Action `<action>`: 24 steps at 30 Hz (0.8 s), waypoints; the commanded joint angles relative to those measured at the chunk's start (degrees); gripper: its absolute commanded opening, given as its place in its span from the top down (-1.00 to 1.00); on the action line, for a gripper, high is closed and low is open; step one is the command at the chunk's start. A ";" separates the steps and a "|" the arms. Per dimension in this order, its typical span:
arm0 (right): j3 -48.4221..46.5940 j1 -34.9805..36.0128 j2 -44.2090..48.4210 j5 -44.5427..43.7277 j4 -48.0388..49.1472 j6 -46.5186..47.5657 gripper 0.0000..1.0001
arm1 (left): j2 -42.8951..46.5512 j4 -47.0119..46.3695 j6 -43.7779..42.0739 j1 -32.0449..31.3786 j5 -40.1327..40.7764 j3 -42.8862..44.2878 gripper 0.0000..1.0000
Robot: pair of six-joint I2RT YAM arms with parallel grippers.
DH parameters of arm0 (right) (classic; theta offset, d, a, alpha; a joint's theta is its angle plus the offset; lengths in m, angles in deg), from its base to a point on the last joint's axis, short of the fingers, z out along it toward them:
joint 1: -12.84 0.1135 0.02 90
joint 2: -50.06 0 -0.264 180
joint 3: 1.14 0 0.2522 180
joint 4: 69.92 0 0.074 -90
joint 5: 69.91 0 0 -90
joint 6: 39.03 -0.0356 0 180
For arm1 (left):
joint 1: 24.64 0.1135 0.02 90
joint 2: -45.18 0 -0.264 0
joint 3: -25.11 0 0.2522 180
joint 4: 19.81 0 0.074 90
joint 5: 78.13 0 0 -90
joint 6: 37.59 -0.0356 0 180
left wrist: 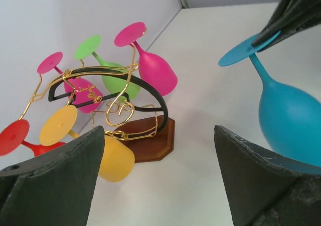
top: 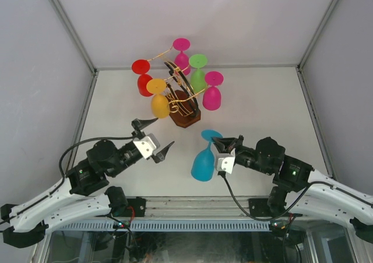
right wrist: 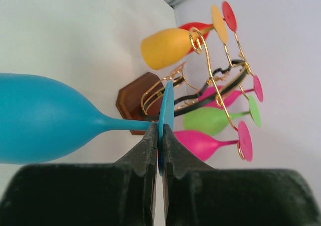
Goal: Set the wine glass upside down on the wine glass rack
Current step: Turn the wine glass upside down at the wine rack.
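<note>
The blue wine glass (top: 203,162) hangs tilted with its foot up and its bowl down, to the front right of the wine glass rack. My right gripper (top: 224,144) is shut on the edge of its flat foot; in the right wrist view the jaws (right wrist: 160,128) pinch the disc, and the bowl (right wrist: 40,118) lies to the left. The gold wire wine glass rack (top: 185,102) stands on its brown wooden base (left wrist: 150,142) at the middle back. My left gripper (top: 164,132) is open and empty, just front-left of the rack, and the blue glass (left wrist: 291,121) shows at its right.
Several coloured glasses hang upside down on the rack: red (top: 143,83), yellow (top: 159,104), green (top: 198,76) and two magenta (top: 212,97). White walls with metal corner posts (top: 73,32) enclose the table on three sides.
</note>
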 commanded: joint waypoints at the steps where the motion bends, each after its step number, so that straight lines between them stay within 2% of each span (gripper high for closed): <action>1: -3.12 0.51 -0.71 7.11 0.11 2.93 1.00 | 1.43 -5.46 -8.22 0.09 -5.49 -3.51 -0.85; 7: -3.65 0.51 -1.05 10.37 0.99 2.55 1.00 | 1.79 -6.24 -14.53 0.09 -9.46 -5.85 -0.92; 15: -5.13 0.60 -3.00 15.30 1.61 1.42 1.00 | -0.50 -3.87 -19.87 0.06 -15.69 -4.56 -0.88; 24: -5.59 1.15 -4.44 16.91 1.27 0.68 1.00 | -2.22 -2.38 -18.12 -0.14 -19.67 -3.28 -0.93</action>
